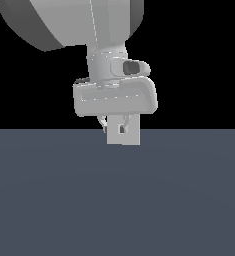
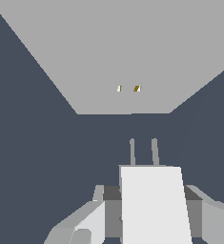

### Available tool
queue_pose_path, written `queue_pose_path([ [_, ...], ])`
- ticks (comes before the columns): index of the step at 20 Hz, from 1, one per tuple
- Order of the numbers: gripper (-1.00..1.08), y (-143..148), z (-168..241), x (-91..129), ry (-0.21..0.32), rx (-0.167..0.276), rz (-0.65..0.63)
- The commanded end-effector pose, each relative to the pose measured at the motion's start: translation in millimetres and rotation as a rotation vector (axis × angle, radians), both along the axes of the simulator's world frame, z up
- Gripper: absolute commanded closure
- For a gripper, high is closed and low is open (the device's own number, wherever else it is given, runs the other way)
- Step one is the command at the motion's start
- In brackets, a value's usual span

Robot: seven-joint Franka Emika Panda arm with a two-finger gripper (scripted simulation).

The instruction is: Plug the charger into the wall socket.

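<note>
You see the charger (image 2: 154, 205) clamped between the gripper (image 2: 151, 209) fingers (image 2: 92, 224), its two thin prongs (image 2: 143, 151) pointing toward the wall socket (image 2: 127, 52). The prongs stop short of the plate, whose two small orange dots (image 2: 128, 88) lie ahead.

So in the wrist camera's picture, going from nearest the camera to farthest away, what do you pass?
Pincer holding the white charger → its two prongs → bare floor → grey wall socket with two orange dots.
</note>
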State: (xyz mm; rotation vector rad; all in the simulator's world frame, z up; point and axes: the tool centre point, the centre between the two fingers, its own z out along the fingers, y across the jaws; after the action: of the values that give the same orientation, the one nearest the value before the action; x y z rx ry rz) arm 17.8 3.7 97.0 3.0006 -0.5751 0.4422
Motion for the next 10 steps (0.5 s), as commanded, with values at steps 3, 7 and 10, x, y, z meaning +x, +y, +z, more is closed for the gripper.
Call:
queue_pose_path([
  [3, 1.08, 6.2, 3.3, 4.0, 0.001, 0.000, 0.003],
  [7, 1.08, 6.5, 3.1, 3.8, 0.001, 0.000, 0.004],
  [10, 1.08, 5.7, 3.1, 5.5, 0.001, 0.000, 0.004],
])
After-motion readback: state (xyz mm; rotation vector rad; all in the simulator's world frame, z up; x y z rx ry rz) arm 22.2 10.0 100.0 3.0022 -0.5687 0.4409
